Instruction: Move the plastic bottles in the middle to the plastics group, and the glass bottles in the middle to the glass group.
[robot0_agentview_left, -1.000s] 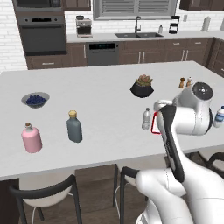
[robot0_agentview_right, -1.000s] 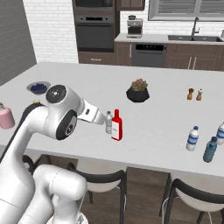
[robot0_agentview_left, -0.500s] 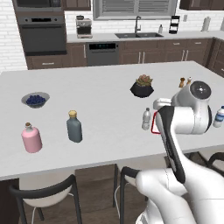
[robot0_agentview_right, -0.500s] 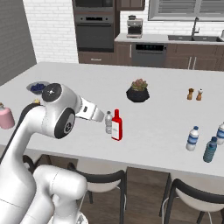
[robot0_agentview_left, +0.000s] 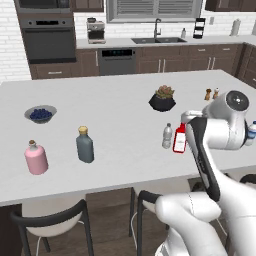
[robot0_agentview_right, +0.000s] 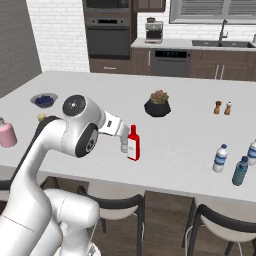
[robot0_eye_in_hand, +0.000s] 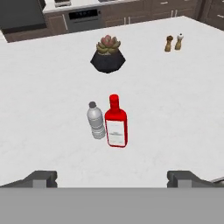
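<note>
In the hand view my gripper is open, with a dark fingertip at each side of the bottom and nothing between them. It hovers above the counter, short of two upright bottles in the middle. One is a slim red glass bottle with a white label. A plain greyish plastic bottle stands touching its left side. The pair also stands in the left base view, red bottle beside clear bottle. The plastics group stands at the right end. The glass group, a pink bottle and a dark grey bottle, is at the left end.
A succulent in a black pot sits behind the middle bottles. Salt and pepper shakers stand further right. A bowl of blueberries is at the back left. Black stools are tucked under the near counter edge.
My hand has crept a little closer to the red and clear bottles, and the arm's elbow has swung slightly. The jaws stay open. No bottle has moved.
</note>
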